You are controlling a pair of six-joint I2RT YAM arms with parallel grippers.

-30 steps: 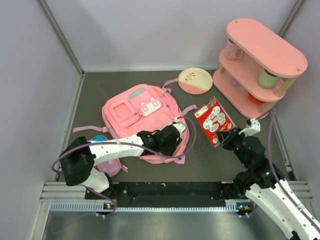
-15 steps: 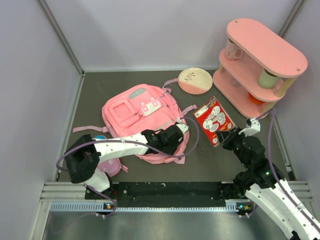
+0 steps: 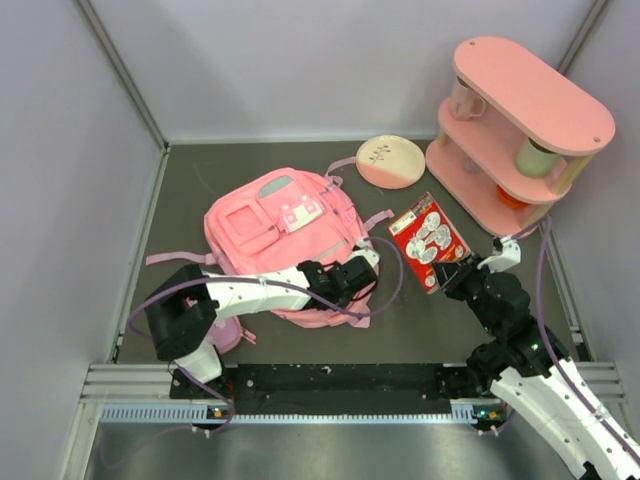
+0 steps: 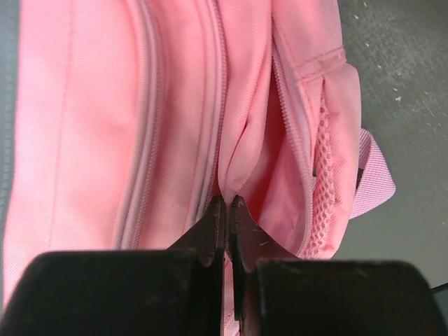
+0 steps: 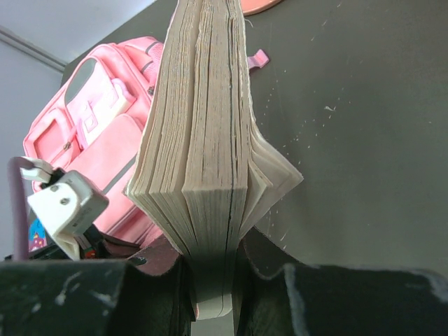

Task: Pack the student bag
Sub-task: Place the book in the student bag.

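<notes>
— Student bag [image 3: 280, 225] lies just ahead of the left gripper [image 4: 227, 203]; the overhead view hides its jaws.
— Its wrist camera shows them newly pinched shut on fabric by the zip. Beside it, the right gripper [image 5: 210, 269] clamps a book [image 5: 203, 140].

The bag [image 3: 275, 225] fills the table's [image 3: 420, 325] left half, with the left arm [image 3: 255, 290] lying along its near side. A shelf [image 3: 520, 130] blocks the far right corner, a plate [image 3: 390, 162] just beside it. The held book [image 3: 428, 240] narrows the gap between bag and shelf. Bare table runs along the near edge's middle.
</notes>
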